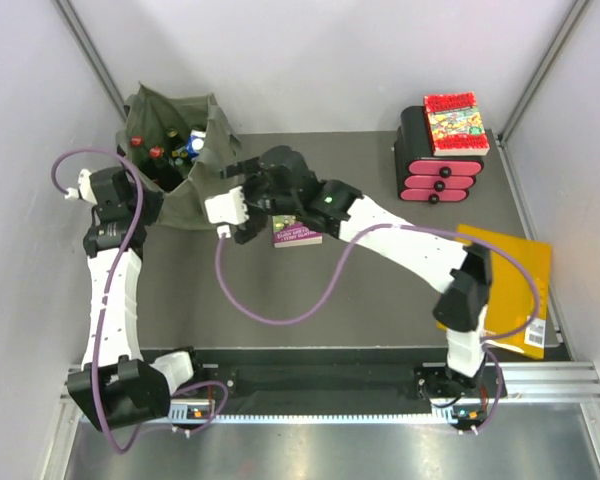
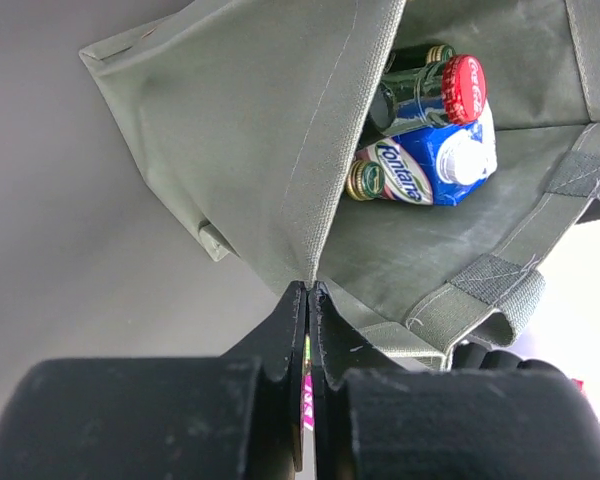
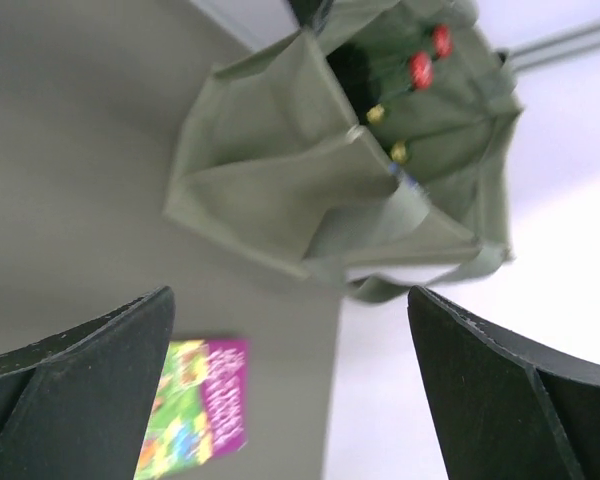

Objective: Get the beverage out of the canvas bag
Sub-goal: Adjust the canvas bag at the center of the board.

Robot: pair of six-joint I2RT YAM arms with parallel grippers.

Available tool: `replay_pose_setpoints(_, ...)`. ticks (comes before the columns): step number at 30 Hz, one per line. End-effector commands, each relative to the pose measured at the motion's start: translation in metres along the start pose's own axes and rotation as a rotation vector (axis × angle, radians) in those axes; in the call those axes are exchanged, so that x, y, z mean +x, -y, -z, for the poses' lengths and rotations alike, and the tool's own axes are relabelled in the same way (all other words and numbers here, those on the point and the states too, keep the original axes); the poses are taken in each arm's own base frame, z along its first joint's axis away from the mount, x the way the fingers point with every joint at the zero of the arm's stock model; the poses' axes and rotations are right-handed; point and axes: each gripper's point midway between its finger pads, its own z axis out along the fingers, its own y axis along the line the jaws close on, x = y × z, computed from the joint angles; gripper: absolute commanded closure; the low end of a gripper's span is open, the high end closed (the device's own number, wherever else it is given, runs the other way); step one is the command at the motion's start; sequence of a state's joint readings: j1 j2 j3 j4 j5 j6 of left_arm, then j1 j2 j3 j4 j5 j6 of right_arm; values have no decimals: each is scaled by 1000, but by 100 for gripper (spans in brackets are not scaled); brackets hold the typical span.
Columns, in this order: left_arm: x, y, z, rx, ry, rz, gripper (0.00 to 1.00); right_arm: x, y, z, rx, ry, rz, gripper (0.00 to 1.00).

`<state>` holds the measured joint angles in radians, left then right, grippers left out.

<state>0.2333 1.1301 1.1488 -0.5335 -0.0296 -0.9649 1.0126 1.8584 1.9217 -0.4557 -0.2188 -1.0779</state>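
The olive canvas bag (image 1: 170,110) lies open at the table's far left. Inside it are beverages: a dark bottle with a red cap (image 2: 465,85), a blue carton (image 2: 430,165) and gold-capped bottles (image 2: 362,180). My left gripper (image 2: 310,290) is shut on a fold of the bag's near rim (image 2: 280,150); from above it (image 1: 160,205) sits at the bag's front edge. To the right of the bag my right gripper (image 1: 228,200) hovers open, facing its mouth. In the right wrist view its fingers (image 3: 290,295) are wide apart and hold nothing, the bag (image 3: 300,180) ahead of them.
A purple and green book (image 1: 297,235) lies under the right wrist. A pink drawer box (image 1: 440,170) with a red book (image 1: 455,122) on top stands at the far right. A yellow folder (image 1: 515,285) lies by the right edge. Walls close in on both sides.
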Motion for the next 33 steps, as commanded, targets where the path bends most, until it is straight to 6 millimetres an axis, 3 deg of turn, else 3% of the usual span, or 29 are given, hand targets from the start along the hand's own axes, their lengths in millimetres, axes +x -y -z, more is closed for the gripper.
replay_pose_setpoints(1,26,-42,4,-108,-80,-66,100,-35,63,-22,189,117,188,1)
replay_pose_setpoints(6,35,-53,0,-106,-95,-77,100,-43,67,-58,230,158,256,0)
replay_pose_setpoints(7,39,-56,-1,-108,-105,-84,100,-39,62,-72,223,160,261,0)
replay_pose_setpoints(12,43,-53,-3,-80,-131,-109,100,-32,48,-104,213,200,281,0)
replay_pose_setpoints(20,55,-56,-6,-58,-171,-116,100,-36,57,-126,294,253,316,0)
replay_pose_setpoints(25,66,-64,-7,-56,-205,-115,100,-34,44,-140,273,281,356,0)
replay_pose_setpoints(33,65,-62,-4,-40,-203,-126,100,-23,27,-163,256,273,368,0)
